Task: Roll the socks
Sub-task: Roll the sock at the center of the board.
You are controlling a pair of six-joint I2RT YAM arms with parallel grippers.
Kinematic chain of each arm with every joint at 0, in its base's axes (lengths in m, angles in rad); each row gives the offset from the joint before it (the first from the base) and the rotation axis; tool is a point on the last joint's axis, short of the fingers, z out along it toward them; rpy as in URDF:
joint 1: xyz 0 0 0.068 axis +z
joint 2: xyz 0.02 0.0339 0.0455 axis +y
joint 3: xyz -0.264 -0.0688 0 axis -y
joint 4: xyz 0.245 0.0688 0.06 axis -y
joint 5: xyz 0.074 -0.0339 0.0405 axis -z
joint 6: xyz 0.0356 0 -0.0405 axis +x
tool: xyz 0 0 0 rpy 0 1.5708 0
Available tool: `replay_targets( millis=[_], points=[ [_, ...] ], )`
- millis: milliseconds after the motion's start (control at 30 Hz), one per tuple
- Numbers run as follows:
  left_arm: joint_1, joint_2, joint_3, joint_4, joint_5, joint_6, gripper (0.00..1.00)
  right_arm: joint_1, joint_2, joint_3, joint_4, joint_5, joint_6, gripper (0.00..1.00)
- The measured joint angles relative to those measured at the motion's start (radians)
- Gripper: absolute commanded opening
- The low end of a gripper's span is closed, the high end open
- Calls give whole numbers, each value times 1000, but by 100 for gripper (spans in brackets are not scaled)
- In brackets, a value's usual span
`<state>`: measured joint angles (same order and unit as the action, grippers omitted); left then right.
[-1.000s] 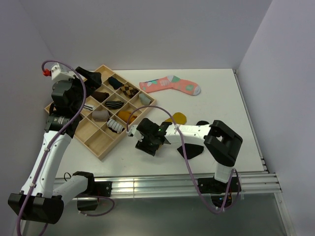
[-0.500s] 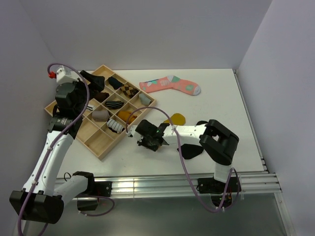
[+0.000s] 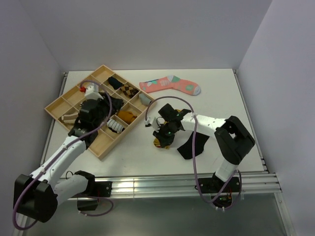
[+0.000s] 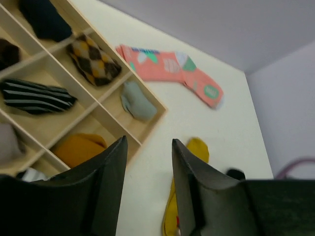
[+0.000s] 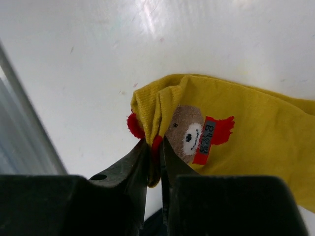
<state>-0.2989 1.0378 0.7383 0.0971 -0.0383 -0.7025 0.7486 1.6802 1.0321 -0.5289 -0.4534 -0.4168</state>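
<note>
The mustard-yellow sock point(image 5: 246, 132) lies flat on the white table, its cuff showing a small bear and red patches. My right gripper point(image 5: 155, 147) is shut on a fold of that cuff; in the top view it point(image 3: 165, 135) sits at mid-table with a bit of yellow sock point(image 3: 158, 143) showing below it. The black sock point(image 3: 188, 147) lies just right of it, partly under the right arm. My left gripper point(image 3: 115, 104) hovers over the tray's right side. Its jaws point(image 4: 148, 142) stand apart with nothing between them, and the yellow sock point(image 4: 198, 148) is ahead on the table.
A wooden compartment tray point(image 3: 101, 147) with several small sock bundles fills the left side, its near corner wall point(image 4: 152, 103) close to my left fingers. A pink patterned sock point(image 3: 170, 84) lies at the back of the table, also in the left wrist view point(image 4: 172, 71).
The left arm swung from the tray's far left corner to its right side and its jaws narrowed. The right gripper closed on the yellow sock's cuff and shifted right.
</note>
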Motion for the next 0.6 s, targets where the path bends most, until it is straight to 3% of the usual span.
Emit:
replay_targets(
  millis=[100, 333, 567, 600],
  points=[
    [-80, 4, -91, 87, 16, 13, 36, -55, 31, 26, -82, -113, -59, 16],
    [-159, 101, -257, 349, 124, 55, 34, -155, 232, 156, -306, -363, -214, 12],
    [-254, 267, -304, 592, 288, 117, 45, -244, 376, 265, -488, -491, -309, 10],
    [-267, 292, -304, 622, 314, 127, 50, -252, 388, 279, -505, -504, -319, 9]
  ],
)
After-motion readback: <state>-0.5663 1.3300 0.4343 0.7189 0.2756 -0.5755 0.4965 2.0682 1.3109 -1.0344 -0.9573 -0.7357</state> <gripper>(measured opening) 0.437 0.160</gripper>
